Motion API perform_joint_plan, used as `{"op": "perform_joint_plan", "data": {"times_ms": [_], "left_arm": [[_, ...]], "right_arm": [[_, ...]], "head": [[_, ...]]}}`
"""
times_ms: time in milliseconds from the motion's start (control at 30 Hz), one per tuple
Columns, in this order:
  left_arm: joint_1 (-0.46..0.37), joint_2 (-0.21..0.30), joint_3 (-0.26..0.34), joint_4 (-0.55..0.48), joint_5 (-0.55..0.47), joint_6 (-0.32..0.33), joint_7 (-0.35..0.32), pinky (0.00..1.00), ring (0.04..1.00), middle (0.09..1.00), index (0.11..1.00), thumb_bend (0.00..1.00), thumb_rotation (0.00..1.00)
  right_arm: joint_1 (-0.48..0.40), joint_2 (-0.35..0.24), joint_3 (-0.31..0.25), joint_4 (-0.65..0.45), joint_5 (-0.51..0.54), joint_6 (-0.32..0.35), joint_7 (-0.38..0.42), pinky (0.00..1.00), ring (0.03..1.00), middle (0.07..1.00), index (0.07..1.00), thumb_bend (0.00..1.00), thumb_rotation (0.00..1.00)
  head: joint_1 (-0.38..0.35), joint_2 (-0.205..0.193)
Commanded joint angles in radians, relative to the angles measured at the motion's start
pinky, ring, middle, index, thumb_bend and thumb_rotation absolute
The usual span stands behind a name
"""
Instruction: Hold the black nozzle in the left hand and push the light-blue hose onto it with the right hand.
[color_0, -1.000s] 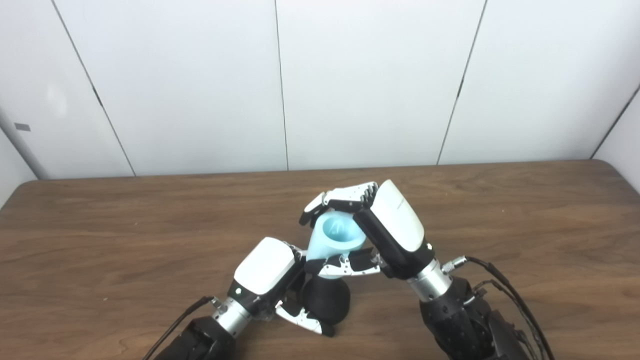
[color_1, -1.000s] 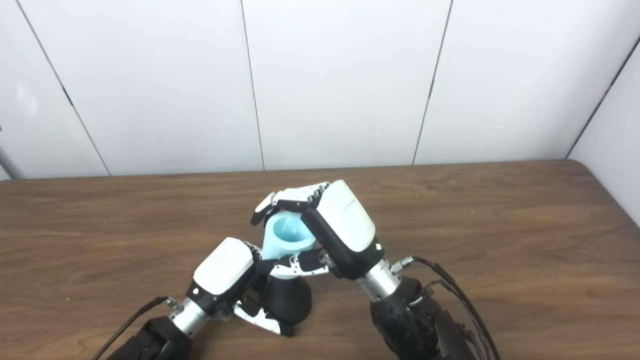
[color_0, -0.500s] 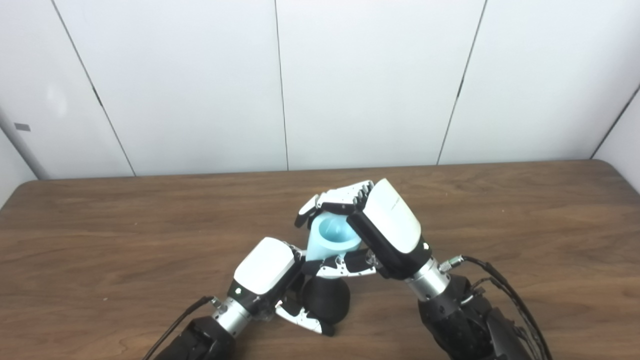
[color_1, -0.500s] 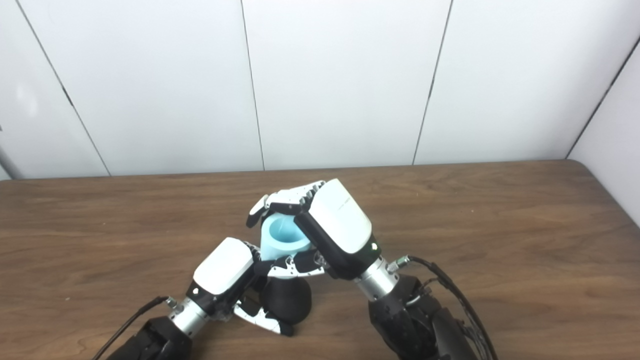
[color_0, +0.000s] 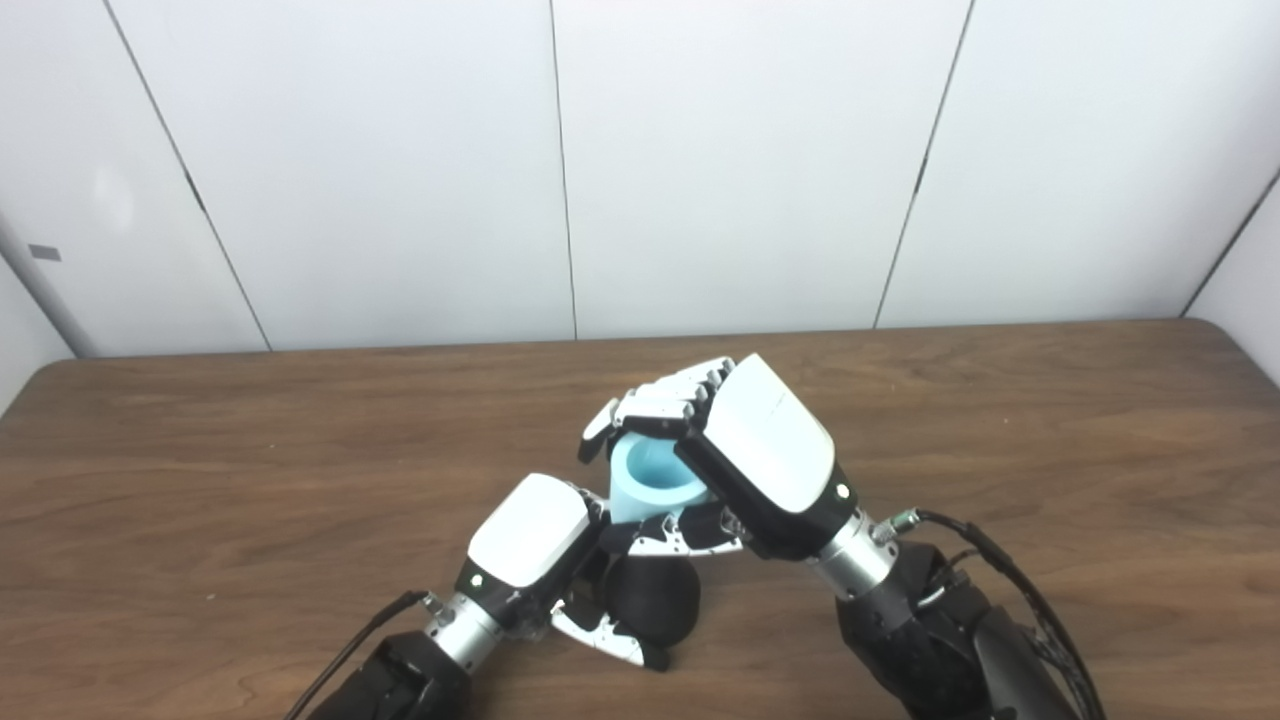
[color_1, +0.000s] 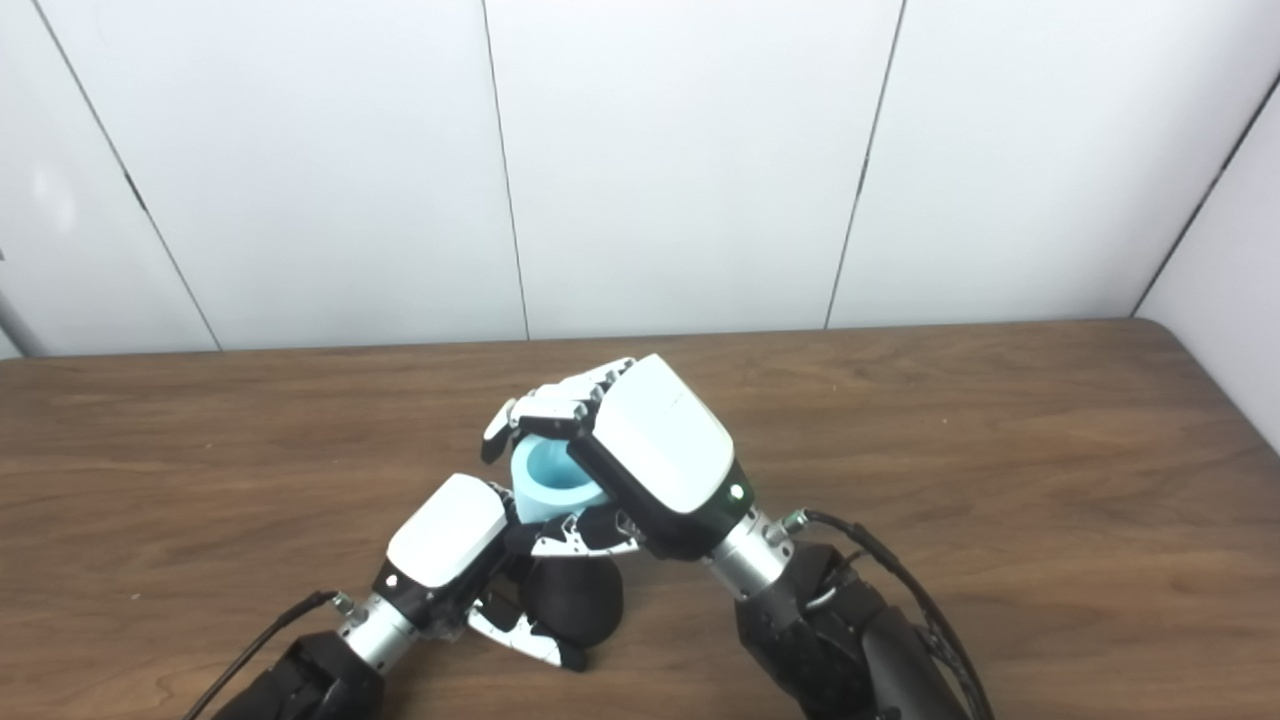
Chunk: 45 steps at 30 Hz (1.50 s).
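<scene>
The light-blue hose (color_0: 650, 481) is a short, thick-walled tube standing nearly upright with its open end facing up; the bore is the only hollow in view, and what shows of it is a smooth, darker blue inside with nothing lying in it (its bottom is out of sight). Its lower end meets the top of the black nozzle (color_0: 655, 600), a rounded, matte black body sitting low over the wooden bench (color_0: 200, 480); whether the nozzle rests on the bench or hangs just above it cannot be told.

The left robot hand (color_0: 560, 570) is clamped on the black nozzle from the left, with its black-tipped white fingers (color_0: 610, 645) curling under the nozzle's front. The right robot hand (color_0: 715, 455) is closed around the light-blue hose from the right and behind, its fingers (color_0: 660, 400) wrapped over the far rim and its thumb (color_0: 690, 540) crossing the tube's base, just where hose and nozzle join. The two hands are almost touching there.
</scene>
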Motion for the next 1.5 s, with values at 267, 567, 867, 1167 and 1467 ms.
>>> {"op": "perform_joint_plan", "data": {"times_ms": [267, 567, 867, 1167, 1467], "left_arm": [[0.099, -0.024, -0.039, 0.072, -0.005, -0.008, 0.006, 0.07, 0.115, 0.185, 0.481, 0.52, 0.04], [0.101, -0.022, -0.038, 0.065, -0.002, -0.004, 0.001, 0.07, 0.115, 0.185, 0.481, 0.52, 0.04], [0.1, -0.02, -0.04, 0.067, 0.0, -0.006, -0.001, 0.07, 0.112, 0.18, 0.481, 0.52, 0.04], [0.101, -0.02, -0.04, 0.066, 0.0, -0.01, 0.006, 0.07, 0.115, 0.183, 0.481, 0.52, 0.04], [0.104, -0.02, -0.039, 0.057, -0.003, -0.003, -0.006, 0.07, 0.115, 0.185, 0.481, 0.52, 0.04]], "right_arm": [[0.003, -0.045, 0.032, 0.028, -0.07, -0.01, -0.014, 0.22, 0.3, 0.435, 0.531, 0.52, 0.0], [0.024, -0.046, 0.035, 0.012, -0.069, 0.0, -0.026, 0.22, 0.301, 0.432, 0.533, 0.52, 0.0], [0.041, -0.042, 0.029, 0.006, -0.032, 0.008, -0.015, 0.23, 0.306, 0.438, 0.53, 0.52, 0.0], [0.037, -0.033, 0.009, 0.016, 0.01, 0.021, -0.014, 0.19, 0.268, 0.424, 0.532, 0.52, 0.0], [0.034, -0.028, -0.005, 0.008, 0.028, 0.041, 0.029, 0.19, 0.266, 0.419, 0.534, 0.52, 0.0]], "head": [[0.0, 0.002], [0.001, 0.004], [0.0, 0.002], [0.0, 0.003], [0.0, 0.004]]}}
